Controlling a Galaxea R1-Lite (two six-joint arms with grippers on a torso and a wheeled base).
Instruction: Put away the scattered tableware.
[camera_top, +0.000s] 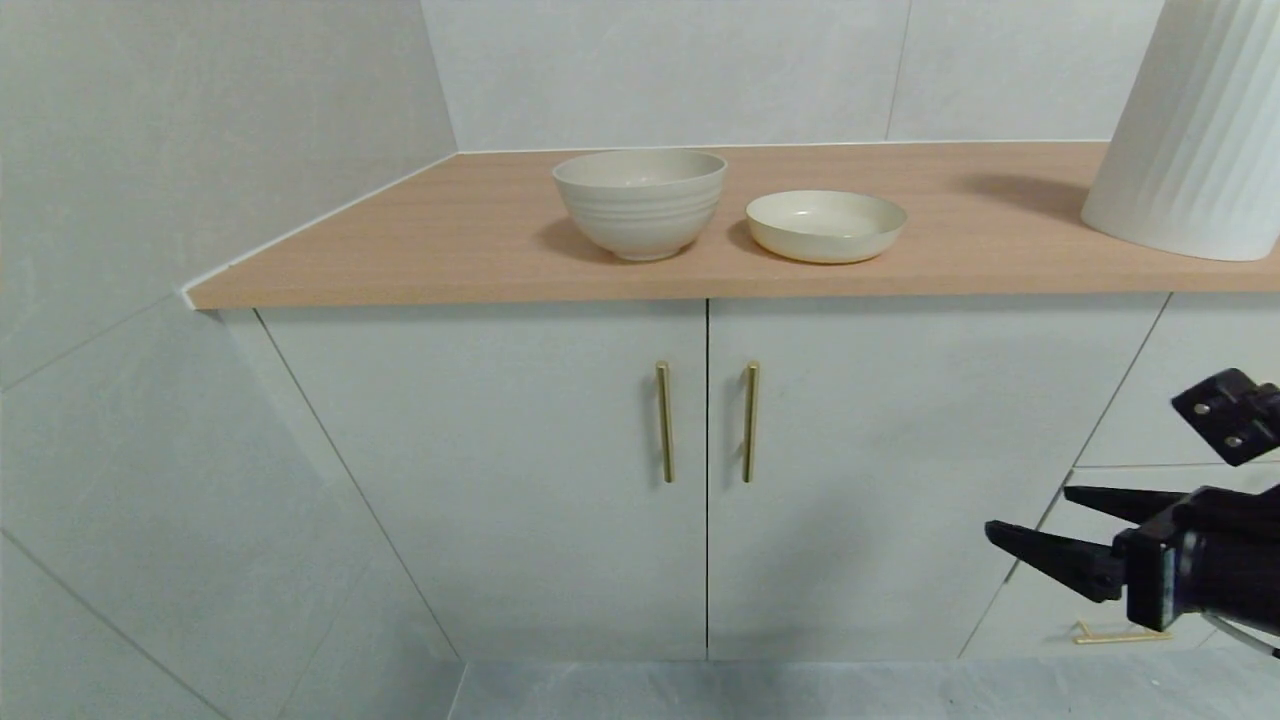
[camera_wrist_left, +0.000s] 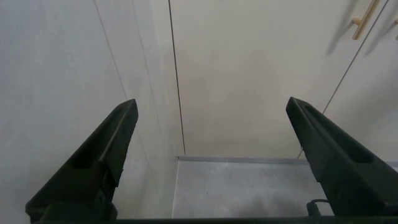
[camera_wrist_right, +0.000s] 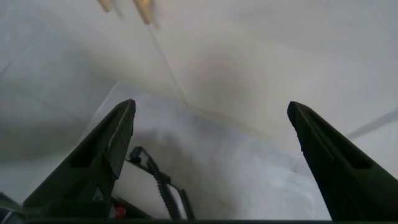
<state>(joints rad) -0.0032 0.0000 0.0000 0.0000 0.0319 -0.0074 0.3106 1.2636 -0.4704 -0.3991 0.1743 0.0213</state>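
**Bowl and dish waiting on counter**

We see the bowl (camera_top: 640, 203) and shallow dish (camera_top: 826, 225) near each other on the countertop (camera_top: 400, 255). They're probably stiff, slick and breakable, so we'd pinch a rim. The right gripper (camera_top: 1030, 512) sits low, jaws apart; the left gripper (camera_wrist_left: 211, 106) is likewise spread.
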